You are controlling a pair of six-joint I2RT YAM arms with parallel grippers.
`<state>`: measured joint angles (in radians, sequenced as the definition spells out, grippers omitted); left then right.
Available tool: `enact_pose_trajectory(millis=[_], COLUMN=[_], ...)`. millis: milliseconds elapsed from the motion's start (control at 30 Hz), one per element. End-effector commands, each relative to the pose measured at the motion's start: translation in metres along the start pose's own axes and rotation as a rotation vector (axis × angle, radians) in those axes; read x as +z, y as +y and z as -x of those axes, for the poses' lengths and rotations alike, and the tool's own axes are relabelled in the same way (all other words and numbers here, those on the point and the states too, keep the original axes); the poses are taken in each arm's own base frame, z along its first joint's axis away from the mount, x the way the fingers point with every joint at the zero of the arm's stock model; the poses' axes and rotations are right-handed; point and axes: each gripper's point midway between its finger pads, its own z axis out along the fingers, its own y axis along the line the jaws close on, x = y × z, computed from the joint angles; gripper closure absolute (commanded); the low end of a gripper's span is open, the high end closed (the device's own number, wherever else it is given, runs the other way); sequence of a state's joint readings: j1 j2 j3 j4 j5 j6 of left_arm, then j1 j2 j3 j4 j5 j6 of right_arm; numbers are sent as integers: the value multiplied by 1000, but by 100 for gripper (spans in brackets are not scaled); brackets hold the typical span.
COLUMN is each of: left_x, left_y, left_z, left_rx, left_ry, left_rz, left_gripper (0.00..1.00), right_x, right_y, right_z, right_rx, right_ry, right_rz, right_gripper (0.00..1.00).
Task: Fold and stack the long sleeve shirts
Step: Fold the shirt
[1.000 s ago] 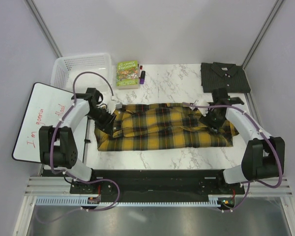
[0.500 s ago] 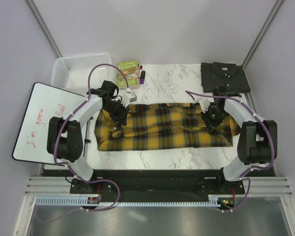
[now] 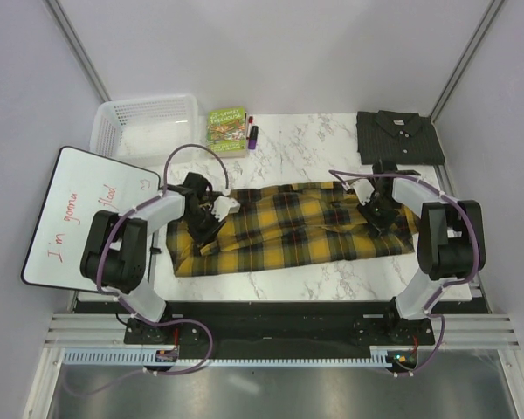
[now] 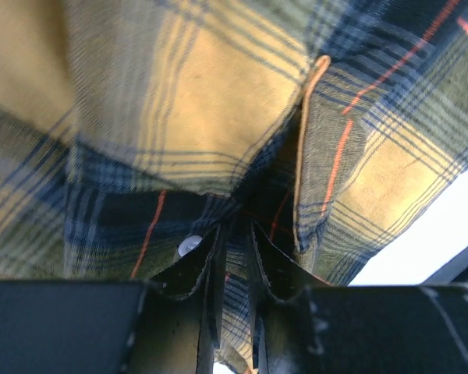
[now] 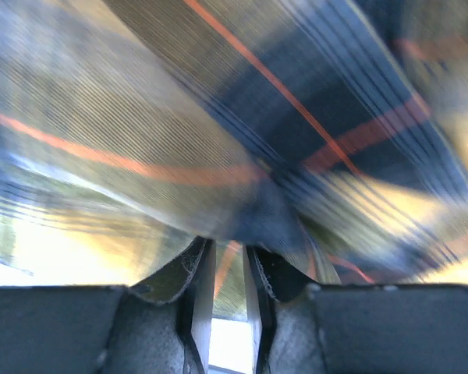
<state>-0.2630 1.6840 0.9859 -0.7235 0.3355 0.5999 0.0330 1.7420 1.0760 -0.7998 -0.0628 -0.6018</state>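
Observation:
The yellow-and-black plaid shirt point(image 3: 297, 229) lies spread lengthwise across the middle of the marble table. My left gripper point(image 3: 205, 223) sits on its left end, and in the left wrist view the jaws point(image 4: 235, 234) are pinched on a fold of plaid cloth point(image 4: 218, 117) beside a white button point(image 4: 189, 245). At the shirt's right end my right gripper point(image 3: 377, 213) is pressed into the cloth; the right wrist view is blurred, with the gripper point(image 5: 228, 253) nearly shut on plaid cloth point(image 5: 242, 156). The dark charcoal shirt point(image 3: 400, 136) lies folded at the back right corner.
A white basket point(image 3: 148, 122) stands at the back left, with a green book point(image 3: 227, 129) and markers point(image 3: 251, 132) to its right. A whiteboard point(image 3: 83, 214) with red writing leans off the table's left side. Both arms' cables arch above the shirt.
The left gripper swung toward the back, then came forward again onto the shirt's left end while narrowing. The right jaws closed on the cloth. The shirt's left end has shifted slightly toward the front.

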Motion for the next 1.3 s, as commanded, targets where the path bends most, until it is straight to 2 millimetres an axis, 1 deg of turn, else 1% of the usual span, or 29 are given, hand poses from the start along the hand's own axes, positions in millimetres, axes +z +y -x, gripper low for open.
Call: enact_pose_trajectory(millis=[0,67,100,133,167,200,267,300,333,367,433,467,533,567,633,667,733,767,800,867,900,933,967,1000,1033,1133,1167,1233,1267], left_x=[8,7,10,10,11,14,14,15,15,11,4,-7,-24,-38,-50,-54,-55,-56,-59,-65,-71,-75,-86,-88,-91,-97,-98,-102,-102], left_y=[-37,-63,-80,-91,-101,-117,-137,-147,-150,-157,-158,-162,-156,-152,-133,-121,-104,-100,-89,-82,-69,-63,-50,-50,-42,-32,-30,-21,-20], left_z=[-46,-52,-50,-53,-54,-56,-55,-55,-53,-45,-30,-12,11,34,50,58,58,59,58,60,59,60,60,57,54,47,45,41,39], left_rx=[76,68,115,129,123,172,191,242,258,270,265,277,262,278,263,280,247,234,185,126,68,35,-34,-53,-85,-127,-137,-170,-174], left_ry=[154,187,207,229,249,279,294,311,312,296,257,200,125,48,-10,-21,-15,-23,-38,-85,-117,-141,-205,-226,-246,-283,-288,-312,-314], left_rz=[-43,-91,-112,-126,-140,-164,-212,-221,-219,-248,-253,-275,-282,-267,-217,-164,-139,-142,-140,-171,-165,-167,-181,-204,-198,-189,-188,-184,-184], left_gripper=[77,79,79,79,80,80,80,80,80,79,79,78,78,77,77,77,77,77,78,78,78,78,78,78,78,78,78,78,78], right_x=[-34,-41,-44,-47,-56,-61,-78,-82,-86,-89,-86,-84,-79,-76,-70,-64,-56,-47,-41,-27,-22,-12,-3,6,9,16,19,19,20], right_y=[-30,-43,-53,-58,-67,-72,-78,-78,-77,-69,-63,-62,-58,-57,-53,-49,-47,-43,-42,-41,-40,-39,-36,-32,-34,-31,-32,-21,-21], right_z=[9,13,8,8,13,12,15,15,14,15,13,12,13,17,23,33,40,48,51,58,60,63,71,81,85,112,127,151,170], right_rx=[-40,-37,-9,2,12,34,52,57,59,60,76,84,106,112,121,101,94,68,61,35,23,9,-46,-83,-95,-145,-157,-213,-226], right_ry=[-62,-67,-61,-61,-69,-80,-102,-105,-107,-128,-131,-129,-135,-148,-146,-149,-142,-123,-116,-82,-73,-58,-35,-32,-22,-34,-46,-67,-90], right_rz=[-161,-193,-198,-196,-201,-193,-196,-195,-196,-169,-151,-147,-125,-123,-121,-123,-137,-146,-142,-167,-173,-179,-219,-229,-248,-275,-283,-303,-320], right_gripper=[71,71,71,71,71,71,70,70,70,70,70,70,71,71,71,71,71,72,72,73,73,73,72,72,72,72,72,72,72])
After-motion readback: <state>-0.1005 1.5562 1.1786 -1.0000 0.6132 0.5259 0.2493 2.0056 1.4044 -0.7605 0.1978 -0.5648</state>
